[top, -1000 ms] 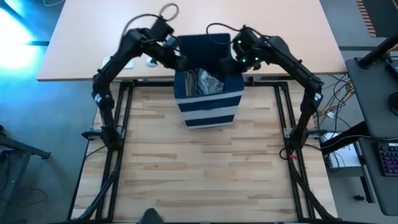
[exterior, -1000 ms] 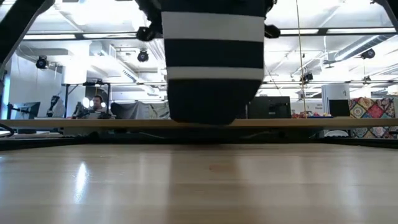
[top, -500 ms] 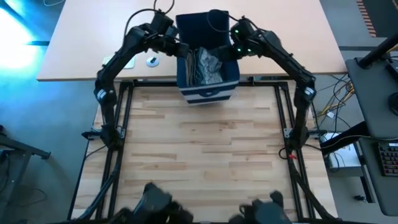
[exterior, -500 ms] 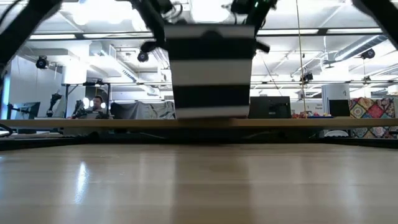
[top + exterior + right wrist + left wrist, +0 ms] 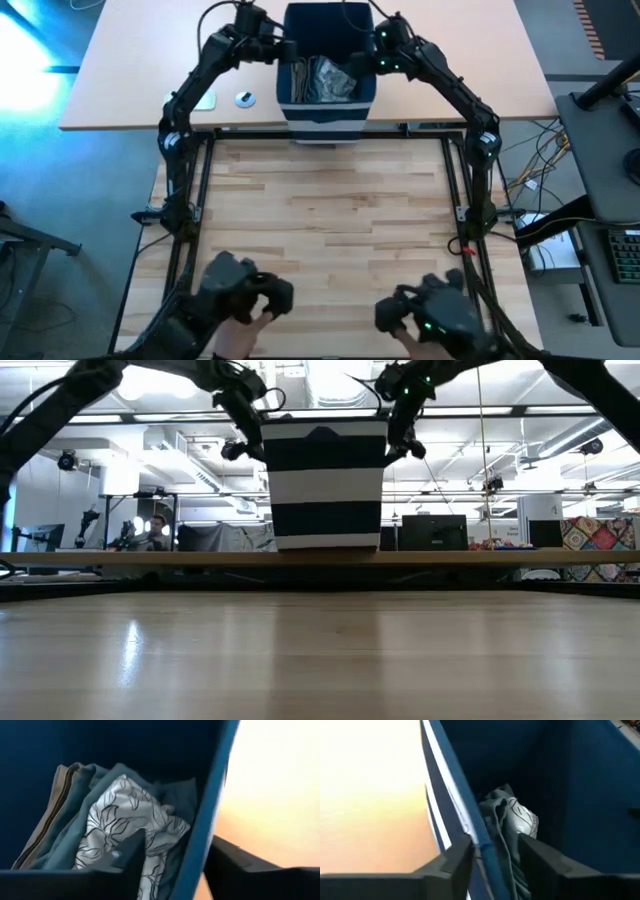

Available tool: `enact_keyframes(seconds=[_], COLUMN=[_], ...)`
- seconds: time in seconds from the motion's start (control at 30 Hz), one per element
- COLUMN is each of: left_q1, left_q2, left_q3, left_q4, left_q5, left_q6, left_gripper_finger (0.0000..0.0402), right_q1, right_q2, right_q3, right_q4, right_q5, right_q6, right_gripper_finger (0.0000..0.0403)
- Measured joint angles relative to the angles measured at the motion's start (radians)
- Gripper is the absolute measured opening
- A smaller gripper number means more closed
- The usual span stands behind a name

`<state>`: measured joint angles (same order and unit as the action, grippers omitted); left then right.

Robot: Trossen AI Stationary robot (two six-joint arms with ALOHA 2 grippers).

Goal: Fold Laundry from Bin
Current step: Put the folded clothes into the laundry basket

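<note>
1. The bin (image 5: 328,68) stands at the table's (image 5: 130,70) far edge, laundry (image 5: 330,80) inside.
2. The left gripper (image 5: 283,50) straddles the bin's left wall, fingers (image 5: 450,865) parted, not squeezing.
3. The right gripper (image 5: 374,62) straddles the right wall, likewise loosened.

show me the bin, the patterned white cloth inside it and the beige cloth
bin (image 5: 325,485): low view, striped front wall.
patterned white cloth (image 5: 131,815): right wrist view, middle of the leaf-printed fabric.
beige cloth (image 5: 56,802): right wrist view, folded edge beside the teal cloth.
</note>
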<state>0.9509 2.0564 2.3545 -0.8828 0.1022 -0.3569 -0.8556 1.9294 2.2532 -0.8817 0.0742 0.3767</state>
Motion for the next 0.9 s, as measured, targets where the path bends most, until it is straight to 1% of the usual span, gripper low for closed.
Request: enact_keyframes(seconds=[0.13, 0.2, 0.27, 0.37, 0.47, 0.57, 0.67, 0.73, 0.8, 0.83, 0.9], left_q1=[0.007, -0.002, -0.024, -0.082, -0.161, -0.264, -0.395, -0.489, -0.576, -0.615, -0.684], left_q2=[-0.072, -0.13, -0.191, -0.275, -0.366, -0.454, -0.532, -0.58, -0.632, -0.656, -0.704], left_q3=[-0.001, -0.001, -0.001, -0.01, -0.021, -0.048, -0.115, -0.174, -0.244, -0.279, -0.356], left_q4=[-0.035, -0.079, -0.137, -0.223, -0.283, -0.313, -0.314, -0.313, -0.306, -0.303, -0.299], left_q5=[0.004, 0.007, -0.003, -0.038, -0.111, -0.183, -0.276, -0.352, -0.435, -0.48, -0.55], left_q6=[0.014, 0.035, 0.076, 0.121, 0.139, 0.144, 0.135, 0.124, 0.101, 0.083, 0.038], left_gripper_finger=[0.0193, 0.0219, 0.0239, 0.0259, 0.027, 0.0271, 0.0271, 0.0271, 0.0271, 0.0271, 0.0271], right_q1=[0.012, 0.038, 0.088, 0.208, 0.351, 0.499, 0.616, 0.665, 0.69, 0.694, 0.692], right_q2=[-0.068, -0.12, -0.168, -0.238, -0.324, -0.416, -0.459, -0.459, -0.44, -0.429, -0.401], right_q3=[0.033, 0.03, 0.01, -0.048, -0.124, -0.221, -0.332, -0.408, -0.481, -0.509, -0.555], right_q4=[-0.06, -0.123, -0.184, -0.217, -0.192, -0.124, -0.06, -0.022, 0.02, 0.045, 0.1], right_q5=[0.035, 0.05, 0.061, 0.063, 0.061, 0.108, 0.161, 0.23, 0.312, 0.341, 0.367], right_q6=[-0.047, -0.071, -0.148, -0.224, -0.287, -0.364, -0.412, -0.413, -0.375, -0.363, -0.349], right_gripper_finger=[0.0229, 0.0252, 0.0263, 0.0264, 0.0256, 0.0246, 0.0236, 0.023, 0.0224, 0.0221, 0.0215])
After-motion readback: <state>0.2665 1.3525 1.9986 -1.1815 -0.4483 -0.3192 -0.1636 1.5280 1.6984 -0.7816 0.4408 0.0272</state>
